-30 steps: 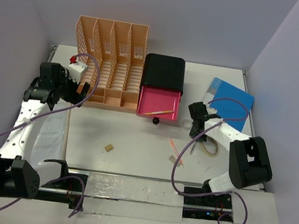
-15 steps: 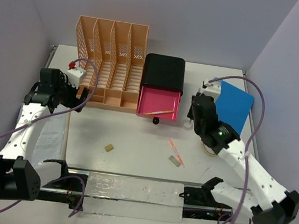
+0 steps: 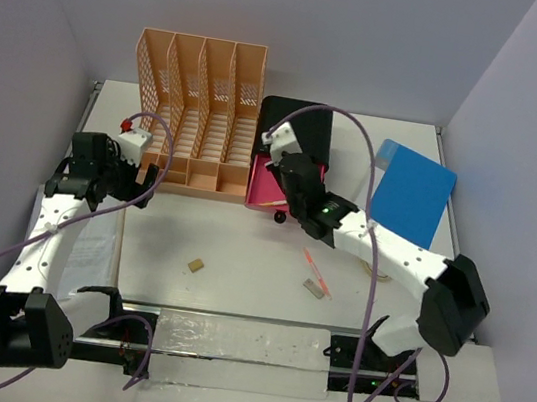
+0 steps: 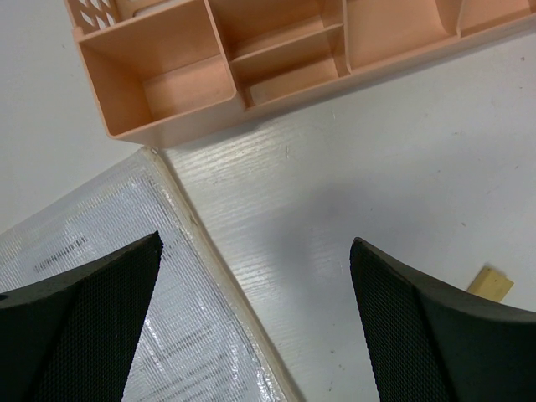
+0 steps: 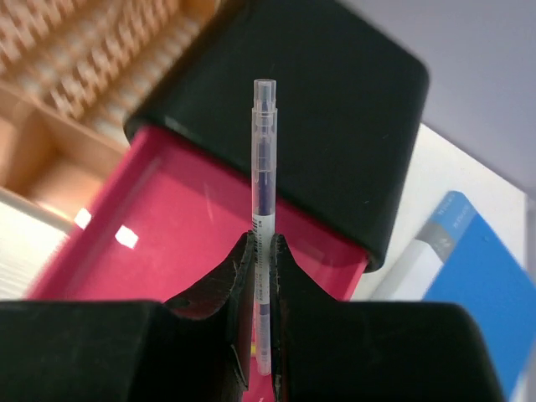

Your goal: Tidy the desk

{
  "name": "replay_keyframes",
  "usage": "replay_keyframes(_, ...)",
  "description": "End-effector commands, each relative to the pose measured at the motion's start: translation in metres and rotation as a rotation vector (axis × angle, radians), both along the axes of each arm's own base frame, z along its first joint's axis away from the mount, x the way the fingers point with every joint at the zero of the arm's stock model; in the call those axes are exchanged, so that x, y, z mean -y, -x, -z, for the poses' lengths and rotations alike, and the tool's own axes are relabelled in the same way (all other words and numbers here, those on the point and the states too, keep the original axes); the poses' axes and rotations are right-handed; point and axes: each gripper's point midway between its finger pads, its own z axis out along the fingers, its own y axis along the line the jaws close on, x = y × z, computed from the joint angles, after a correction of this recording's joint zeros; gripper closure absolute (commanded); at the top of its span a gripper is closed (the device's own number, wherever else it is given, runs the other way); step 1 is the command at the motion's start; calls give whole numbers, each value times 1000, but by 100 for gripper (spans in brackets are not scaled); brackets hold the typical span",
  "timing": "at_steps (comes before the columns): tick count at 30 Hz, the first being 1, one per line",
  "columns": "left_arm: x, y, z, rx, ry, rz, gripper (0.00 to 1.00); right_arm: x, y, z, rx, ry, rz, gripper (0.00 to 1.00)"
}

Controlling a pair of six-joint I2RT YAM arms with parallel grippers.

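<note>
**Top external view.** The desk (image 3: 242, 243) spans the scene beneath both arms, with a peach file rack (image 3: 196, 109) and a black box (image 3: 305, 126) at its far edge. The right gripper (image 3: 288, 169) reaches across to the box's open pink drawer (image 3: 262, 188). The left gripper (image 3: 140, 180) hangs near the rack's front corner. An orange pen (image 3: 316, 267), a tan block (image 3: 196, 265) and a blue folder (image 3: 413, 192) lie loose on the desk. We judge that the right arm's cable, arching over the box, could catch on it if the arm drops lower.

**Left wrist view.** The jaws stand spread wide and hold nothing. They hover over bare desk beside the edge of a plastic-sleeved sheet (image 4: 92, 310). Should this arm go for the sheet, we expect the flat film to give the fingers little edge, so they may skid across it or crease it.

**Right wrist view.** The jaws are clenched on a clear pen (image 5: 264, 167), pinched low on its barrel so that most of it stands upright above the fingertips. The drawer lies beyond it. We see two hazards here. So short a grip may let the pen pivot during travel. If the pen is let go while upright, it may topple against the drawer wall, bounce out, and roll onto the desk.
</note>
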Motion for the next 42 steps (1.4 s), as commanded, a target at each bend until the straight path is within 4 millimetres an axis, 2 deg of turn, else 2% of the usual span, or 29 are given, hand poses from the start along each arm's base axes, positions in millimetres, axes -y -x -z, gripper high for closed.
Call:
replay_keyframes(1,-6,-4,-9,48,-6,-32,1,4,-11,-21,74,104,11,100)
replay_keyframes(5,-7,-4,-7,43,-3,-36,1,8,-6,-2,42,128,6,99)
replay_keyframes(9,-7,-6,-7,43,1,-37,1,6,2,21,-31,163,-30,89)
replay_keyframes(13,-8,-6,-8,47,-4,-39,1,1,10,31,-85,188,-57,85)
replay_keyframes(16,-7,-5,-9,47,-2,-33,1,0,15,35,-106,192,-70,77)
replay_keyframes(18,-8,-4,-8,45,-6,-35,1,1,16,31,-116,183,-57,65)
replay_keyframes(21,-8,-3,-7,47,-5,-34,1,4,16,20,-115,154,-18,57)
replay_keyframes(26,-5,-1,-8,48,2,-21,1,8,25,-20,-88,-7,15,54)
replay_keyframes(28,-5,0,-6,44,5,-21,1,17,40,-51,-61,-149,21,50)
replay_keyframes(29,-5,0,-6,45,6,-20,1,20,48,-50,-80,-206,31,46)
replay_keyframes(32,-3,2,-5,46,14,-15,1,33,72,-32,-162,-345,78,35)
replay_keyframes(33,-2,2,-4,47,16,-9,1,42,84,-11,-226,-389,126,32)
replay_keyframes(36,-1,2,-3,47,19,-3,1,56,110,32,-360,-441,191,31)
replay_keyframes(38,1,1,-4,52,24,5,1,65,130,74,-465,-450,244,31)
replay_keyframes(42,4,1,-6,58,36,19,1,77,152,115,-562,-482,330,34)
